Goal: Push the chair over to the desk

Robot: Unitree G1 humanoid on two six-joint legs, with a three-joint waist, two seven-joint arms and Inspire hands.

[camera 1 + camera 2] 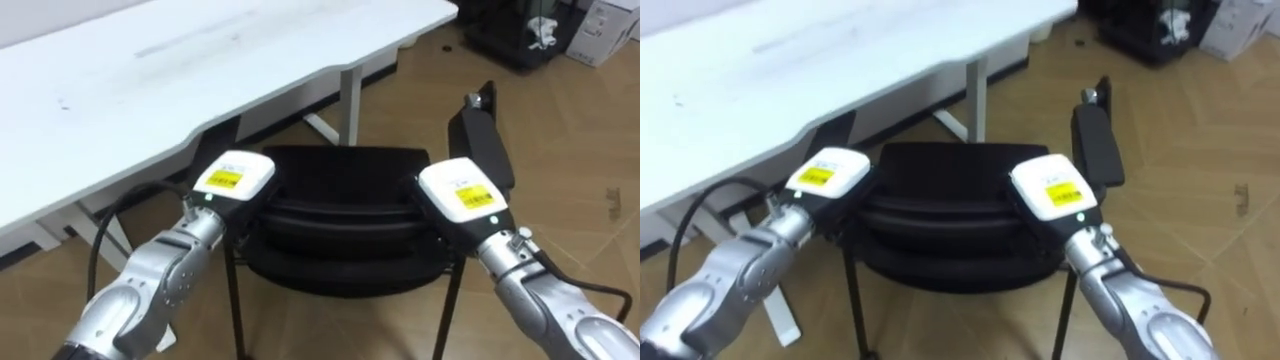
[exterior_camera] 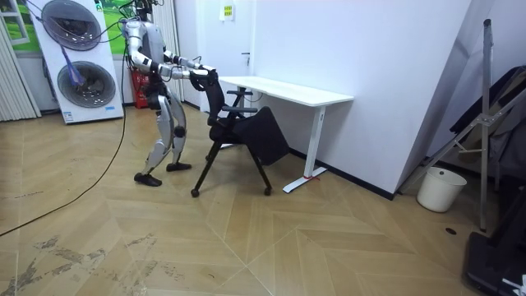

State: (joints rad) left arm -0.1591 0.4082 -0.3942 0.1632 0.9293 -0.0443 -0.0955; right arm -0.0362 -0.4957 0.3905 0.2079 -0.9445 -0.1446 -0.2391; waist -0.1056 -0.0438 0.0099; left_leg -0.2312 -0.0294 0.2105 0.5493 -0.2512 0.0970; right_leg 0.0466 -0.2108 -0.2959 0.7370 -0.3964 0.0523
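Observation:
A black chair (image 1: 345,215) stands just in front of me, its left armrest at the edge of the white table (image 1: 200,70). My left hand (image 1: 232,185) rests on the left end of the backrest's top rim and my right hand (image 1: 462,195) on its right end. One black armrest (image 1: 482,140) sticks up beyond the right hand. In the room view I stand behind the chair (image 2: 238,131), leaning forward with both arms stretched out to its back, and the white table (image 2: 288,89) lies beyond it.
The table's white leg (image 1: 348,100) stands just beyond the chair. A black cable (image 1: 110,225) loops from my left wrist. Dark equipment (image 1: 515,35) and a box (image 1: 600,30) sit at the far right. Stacked washing machines (image 2: 78,66) stand behind me and a white bin (image 2: 434,189) by the wall.

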